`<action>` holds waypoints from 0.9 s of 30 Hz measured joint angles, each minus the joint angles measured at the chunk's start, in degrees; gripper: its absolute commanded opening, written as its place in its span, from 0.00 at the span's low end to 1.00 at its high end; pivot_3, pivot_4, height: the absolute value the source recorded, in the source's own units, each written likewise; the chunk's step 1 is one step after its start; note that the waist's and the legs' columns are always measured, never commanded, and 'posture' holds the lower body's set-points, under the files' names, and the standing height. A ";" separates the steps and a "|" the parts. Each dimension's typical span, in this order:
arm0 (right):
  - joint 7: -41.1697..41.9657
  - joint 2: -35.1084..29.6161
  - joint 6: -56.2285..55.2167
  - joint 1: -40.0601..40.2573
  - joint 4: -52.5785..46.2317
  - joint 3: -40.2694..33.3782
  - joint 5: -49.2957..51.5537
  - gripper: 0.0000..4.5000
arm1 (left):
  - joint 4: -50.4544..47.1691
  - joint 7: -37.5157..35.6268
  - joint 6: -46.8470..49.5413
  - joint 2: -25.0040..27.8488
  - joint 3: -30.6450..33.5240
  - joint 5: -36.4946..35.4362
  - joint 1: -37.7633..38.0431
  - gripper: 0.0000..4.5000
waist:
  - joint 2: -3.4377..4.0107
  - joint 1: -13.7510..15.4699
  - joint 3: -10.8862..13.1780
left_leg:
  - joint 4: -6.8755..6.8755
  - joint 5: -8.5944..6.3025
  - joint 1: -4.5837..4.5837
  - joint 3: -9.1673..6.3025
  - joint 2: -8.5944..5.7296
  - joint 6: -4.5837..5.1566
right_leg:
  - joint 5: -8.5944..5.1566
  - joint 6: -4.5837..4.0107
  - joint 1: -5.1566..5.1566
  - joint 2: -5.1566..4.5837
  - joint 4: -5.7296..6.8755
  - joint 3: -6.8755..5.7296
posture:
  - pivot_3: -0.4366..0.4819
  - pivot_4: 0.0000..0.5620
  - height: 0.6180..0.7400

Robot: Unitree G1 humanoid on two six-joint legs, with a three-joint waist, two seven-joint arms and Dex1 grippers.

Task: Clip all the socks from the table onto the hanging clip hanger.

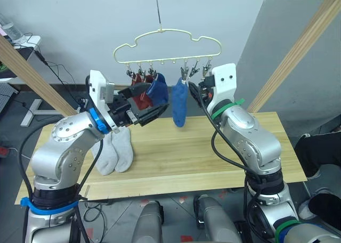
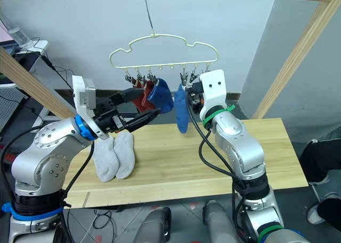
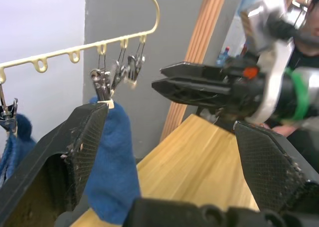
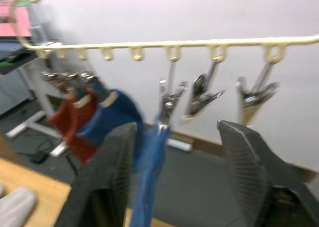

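The pale yellow clip hanger [image 1: 160,31] hangs by its hook above the far edge of the wooden table [image 1: 213,158]. Two rust red socks [image 1: 140,97] and a blue sock [image 1: 158,91] are clipped on its left half. Another blue sock [image 1: 179,103] hangs from a middle clip. Two light grey socks [image 1: 114,150] lie side by side on the table's left part. My left gripper [image 3: 169,117] is raised near the clipped socks, open and holding nothing. My right gripper [image 4: 175,127] is open below the free clips [image 4: 202,95], right of the middle blue sock.
A round wooden pole frame [image 1: 303,46] slants up on both sides and crosses overhead. Behind the table's left end are a white desk and loose cables [image 1: 58,72]. The table's right half is bare wood.
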 measured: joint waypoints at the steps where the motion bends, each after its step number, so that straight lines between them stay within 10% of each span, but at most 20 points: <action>1: -0.18 0.16 -0.91 -0.20 1.06 0.17 -0.92 0.64 | -0.02 0.47 0.20 0.20 0.05 0.01 0.03 1.00 | 0.00 0.02 0.00 | 0.00 0.00 0.00 0.02 0.00 0.00 | 0.00 0.00 0.00 0.00 0.00 0.00 | 0.49 0.50 1.00; 9: -0.45 1.88 -6.20 -1.96 8.48 0.88 -6.23 0.64 | -1.19 2.51 0.23 0.21 -0.13 0.29 -0.06 1.00 | 0.00 0.22 0.01 | -0.04 0.00 -0.01 0.01 0.01 0.00 | 0.00 -0.01 -0.01 0.00 -0.05 0.04 | 0.51 0.50 1.00; 14: -0.96 4.11 -8.72 -4.12 12.51 0.61 -8.26 0.36 | -1.04 3.06 0.11 0.20 -0.58 0.94 -0.66 1.00 | 0.00 0.21 0.02 | -0.05 0.00 -0.01 0.00 0.01 0.00 | 0.00 -0.01 -0.01 0.00 -0.04 0.04 | 0.51 0.51 1.00; 27: -2.17 7.66 -12.02 -6.01 18.73 -0.67 -10.65 0.36 | -0.99 3.03 0.04 0.23 -1.52 1.60 -1.00 1.00 | 0.03 0.39 0.09 | -0.06 0.00 -0.01 0.01 0.00 0.00 | 0.00 -0.01 -0.01 -0.02 -0.08 0.03 | 0.51 0.52 1.00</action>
